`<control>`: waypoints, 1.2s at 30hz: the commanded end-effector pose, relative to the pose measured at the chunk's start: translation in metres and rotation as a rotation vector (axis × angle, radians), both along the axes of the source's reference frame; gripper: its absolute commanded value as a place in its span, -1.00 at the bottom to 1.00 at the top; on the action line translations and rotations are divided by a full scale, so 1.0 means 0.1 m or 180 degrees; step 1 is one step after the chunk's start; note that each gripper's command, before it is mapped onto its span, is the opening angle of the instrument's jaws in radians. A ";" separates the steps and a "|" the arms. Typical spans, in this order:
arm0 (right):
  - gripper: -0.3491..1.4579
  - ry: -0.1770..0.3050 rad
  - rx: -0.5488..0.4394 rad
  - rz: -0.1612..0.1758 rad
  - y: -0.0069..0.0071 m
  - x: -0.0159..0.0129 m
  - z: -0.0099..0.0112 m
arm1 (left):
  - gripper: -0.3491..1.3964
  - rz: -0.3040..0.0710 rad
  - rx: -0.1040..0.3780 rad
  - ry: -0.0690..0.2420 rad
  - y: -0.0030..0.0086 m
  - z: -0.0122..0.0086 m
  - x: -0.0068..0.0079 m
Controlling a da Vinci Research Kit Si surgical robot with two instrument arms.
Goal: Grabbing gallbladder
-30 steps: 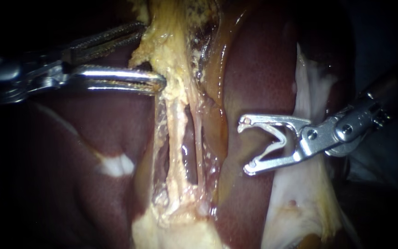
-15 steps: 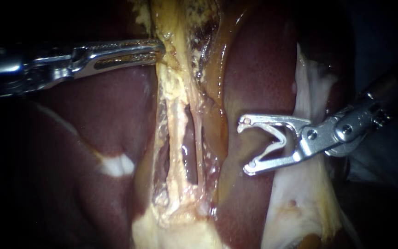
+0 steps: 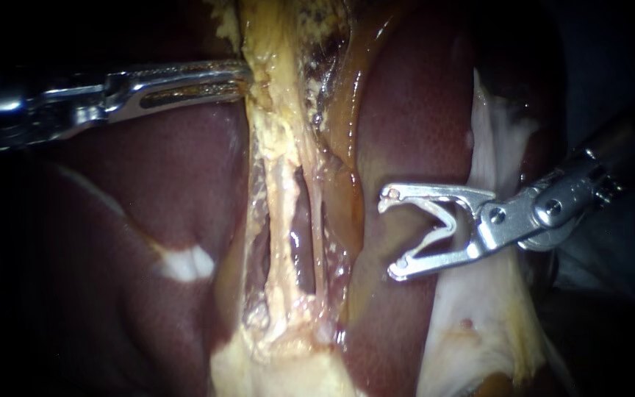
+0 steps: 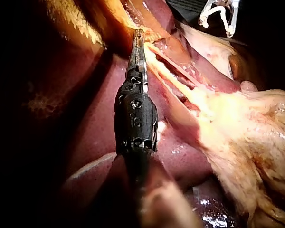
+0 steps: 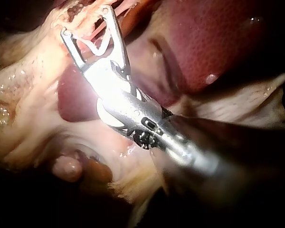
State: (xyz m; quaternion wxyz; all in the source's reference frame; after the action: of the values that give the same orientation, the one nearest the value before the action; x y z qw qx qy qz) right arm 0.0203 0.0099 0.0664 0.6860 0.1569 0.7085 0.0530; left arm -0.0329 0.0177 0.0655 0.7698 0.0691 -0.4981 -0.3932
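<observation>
Lit from the camera's side, brightest on the pale tissue (image 3: 281, 169) at mid-view — faded to near black at both sides. Glinted off the right instrument (image 3: 392, 235), its white clip (image 3: 446, 223) and the wet liver (image 3: 413, 110). Burned white on its body in the right wrist view; left the left instrument (image 3: 240, 79) shaft shadowed.

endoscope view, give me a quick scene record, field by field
left instrument: enters from the left, closed on the edge of the yellow tissue
right instrument: enters from the right, spread wide, carrying a white V-shaped clip
tubes: two pale strands running down from the yellow tissue, a gap between them, nothing on them
liver: dark red, on both sides of the strands
right instrument to tubes: apart, clip opening faces them
gallbladder body: cannot be told apart here
</observation>
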 end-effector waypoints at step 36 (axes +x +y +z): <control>0.02 0.0000 0.0001 0.0002 0.000 0.002 0.000 | 0.50 -0.0366 0.0150 0.0371 -0.001 0.013 -0.072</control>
State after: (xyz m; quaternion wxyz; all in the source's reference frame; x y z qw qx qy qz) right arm 0.0204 0.0099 0.0663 0.6859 0.1568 0.7086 0.0533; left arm -0.0399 0.0177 0.0671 0.7728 0.0386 -0.4426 -0.4532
